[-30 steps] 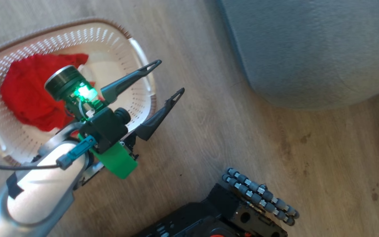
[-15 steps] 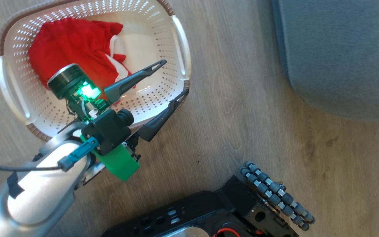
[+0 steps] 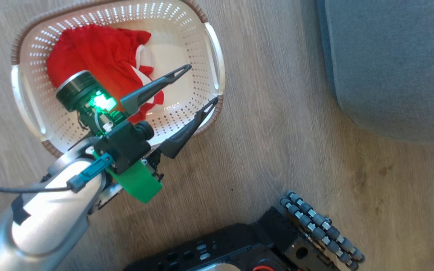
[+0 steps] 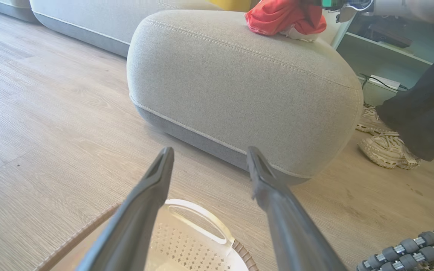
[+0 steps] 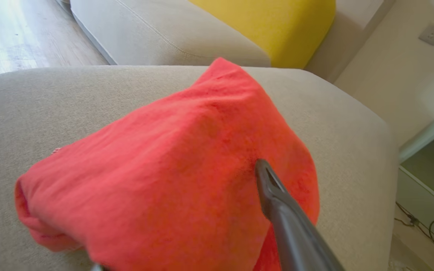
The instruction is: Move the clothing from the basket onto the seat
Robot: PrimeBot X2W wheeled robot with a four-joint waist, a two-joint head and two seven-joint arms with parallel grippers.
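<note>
**Head view**
- left gripper (image 3: 200, 84): fingers wide apart and empty. It hangs over the basket's (image 3: 214, 56) right corner nearest the robot, one tip above the inside and one above the rim. Probably poised to dip for the next piece.
- red heap (image 3: 92, 56): in the basket, bunched toward its far left end with white trim showing. The right third of the basket is bare.
- seat (image 3: 390, 56): well apart from the basket, with bare floor between them and nothing in the way.
- wheel base (image 3: 322, 229): the robot's own, near the bottom edge and apart from the basket.

**Left wrist view**
- red piece (image 4: 285, 17): lies on the seat's far top edge, with a white bit (image 4: 300, 35) at its side.
- shoe (image 4: 388, 150): a person's, with the leg above it, just beside the seat's right end. Swings there need care.

**Right wrist view**
- right gripper (image 5: 217, 165): at the red piece on the seat, probably setting it down.
- finger (image 5: 277, 203): one shows and the other is under cloth, but they are wide apart, not clamped.
- yellow cushion (image 5: 269, 22): on a sofa behind the seat.
</note>
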